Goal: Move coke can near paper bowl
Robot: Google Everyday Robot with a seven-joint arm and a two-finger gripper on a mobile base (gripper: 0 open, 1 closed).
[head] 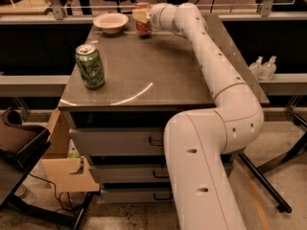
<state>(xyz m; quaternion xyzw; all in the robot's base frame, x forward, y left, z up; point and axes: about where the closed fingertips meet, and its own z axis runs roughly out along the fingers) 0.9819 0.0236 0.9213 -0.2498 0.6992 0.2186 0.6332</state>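
Observation:
The coke can (143, 27), red with a silver top, stands upright at the far edge of the table, just right of the paper bowl (111, 22). The bowl is cream, shallow and sits at the far left of the table top. My gripper (142, 16) reaches in from the right at the end of the long white arm and is open around the can's upper half. One cream finger (139, 15) shows in front of the can. A small gap separates can and bowl. I cannot tell whether the can's base touches the table.
A green can (89, 66) stands upright near the table's (158, 75) front left corner. Drawers lie below the top. Two small bottles (263, 67) sit on a ledge to the right. A cardboard box (62, 171) and a chair stand at lower left.

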